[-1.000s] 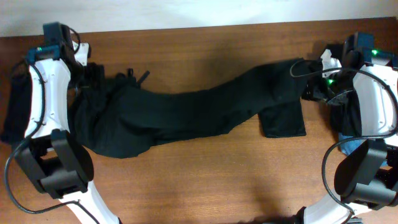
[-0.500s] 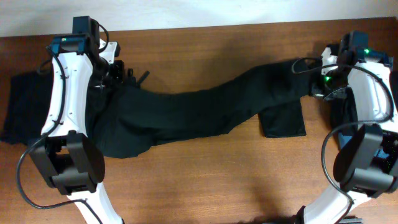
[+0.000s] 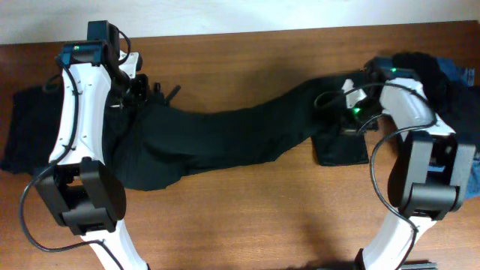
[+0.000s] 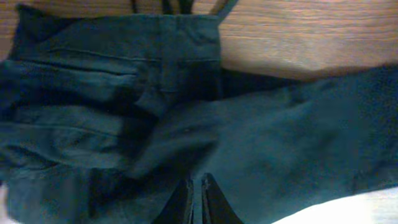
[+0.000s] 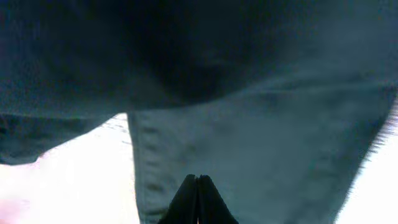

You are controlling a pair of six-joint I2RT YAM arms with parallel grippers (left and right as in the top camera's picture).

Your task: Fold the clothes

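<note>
Where the black trousers (image 3: pixel 225 139) lie stretched across the table (image 3: pixel 247 225), waist to the L and legs to the R, the two arms are over the cloth at opposite ends.

L gripper (image 3: pixel 141 90): at the waist end, near the table's far edge. Wrist view shows its fingers (image 4: pixel 180 208) set nearly together w/ only a sliver between. The tips are raised above rumpled fabric just below the waistband (image 4: pixel 124 37). Whether a fold is nipped, cannot tell. Drawstrings (image 3: pixel 169 91) trail onto bare wood beside it.

R gripper (image 3: pixel 345 124): over the leg end. Wrist view shows its fingers pressed tight together, w/ a stitched hem (image 5: pixel 142 168) just ahead. Whether cloth is caught between them, cannot tell. One leg end (image 3: pixel 341 150) lies flat as a dark rectangle, nearer the front edge.

Other clothes: a black piece (image 3: pixel 16 135) at the L edge, partly under the L arm; a black heap (image 3: pixel 424 71) w/ a blue piece (image 3: pixel 452 73) at the far R, behind the R arm.
</note>
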